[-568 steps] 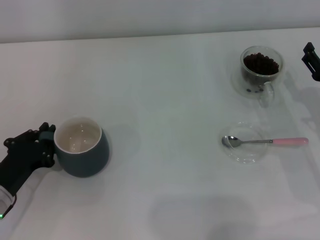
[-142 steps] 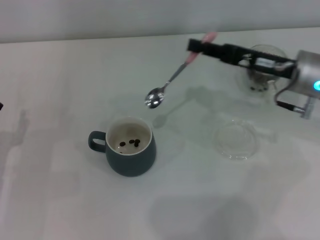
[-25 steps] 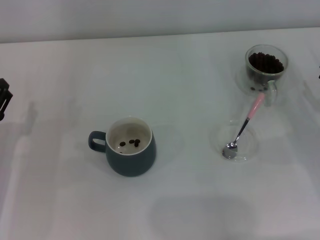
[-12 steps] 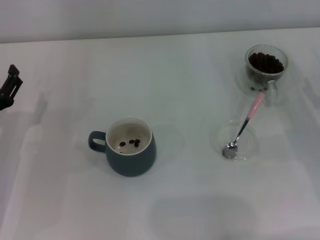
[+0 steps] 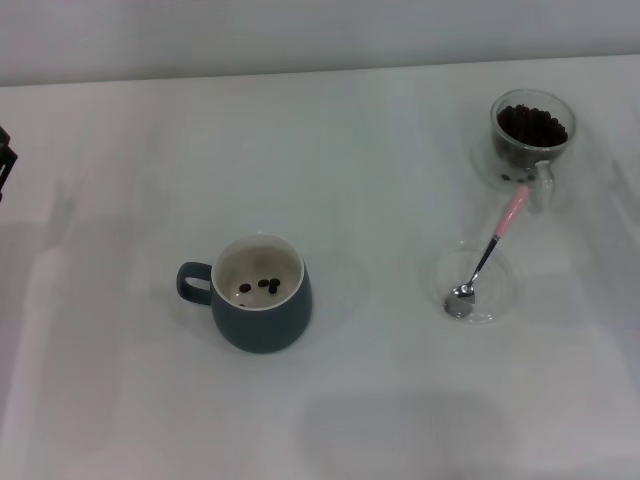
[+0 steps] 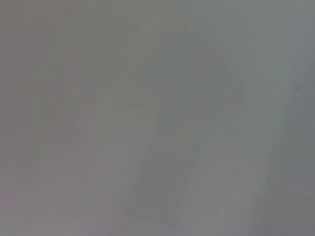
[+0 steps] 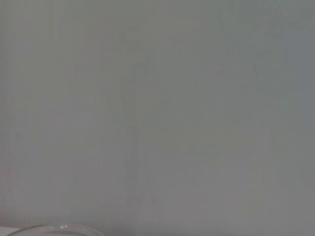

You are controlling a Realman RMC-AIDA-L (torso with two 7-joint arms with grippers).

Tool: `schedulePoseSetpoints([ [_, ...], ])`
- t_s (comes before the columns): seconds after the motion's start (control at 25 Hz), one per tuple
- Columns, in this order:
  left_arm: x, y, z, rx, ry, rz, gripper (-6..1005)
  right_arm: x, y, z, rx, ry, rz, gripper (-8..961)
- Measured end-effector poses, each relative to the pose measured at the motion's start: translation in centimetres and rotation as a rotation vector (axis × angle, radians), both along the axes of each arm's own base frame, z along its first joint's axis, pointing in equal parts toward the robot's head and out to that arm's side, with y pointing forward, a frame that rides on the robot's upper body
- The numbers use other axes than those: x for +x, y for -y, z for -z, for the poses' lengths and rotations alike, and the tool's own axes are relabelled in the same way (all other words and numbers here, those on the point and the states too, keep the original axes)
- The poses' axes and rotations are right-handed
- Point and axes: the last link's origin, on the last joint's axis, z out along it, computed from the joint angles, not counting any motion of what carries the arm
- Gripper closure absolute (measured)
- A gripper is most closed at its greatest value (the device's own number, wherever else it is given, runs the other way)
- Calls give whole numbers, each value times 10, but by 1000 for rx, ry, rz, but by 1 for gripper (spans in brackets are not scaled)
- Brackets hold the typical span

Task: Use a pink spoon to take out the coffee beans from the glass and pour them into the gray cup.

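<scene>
Since the pink spoon (image 5: 488,257) lies with its bowl in the shallow clear dish (image 5: 474,284) and its handle pointing at the glass (image 5: 525,137), we judge the scooping paused or over. A few coffee beans (image 5: 262,286) sit in the gray cup (image 5: 258,293) mid-counter; the glass, well apart, holds plenty more. Our left gripper (image 5: 4,163) barely shows at the counter's (image 5: 380,400) edge, so we cannot tell how its jaws stand; the right is out of view.
</scene>
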Motion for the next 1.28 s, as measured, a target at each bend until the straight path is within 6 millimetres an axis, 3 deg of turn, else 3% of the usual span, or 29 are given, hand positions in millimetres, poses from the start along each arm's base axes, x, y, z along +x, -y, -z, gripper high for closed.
schedulePoseSetpoints([
  [1.28, -7, -1, -18, 87, 6, -19, 123, 0, 0, 1, 42, -48, 24, 93],
])
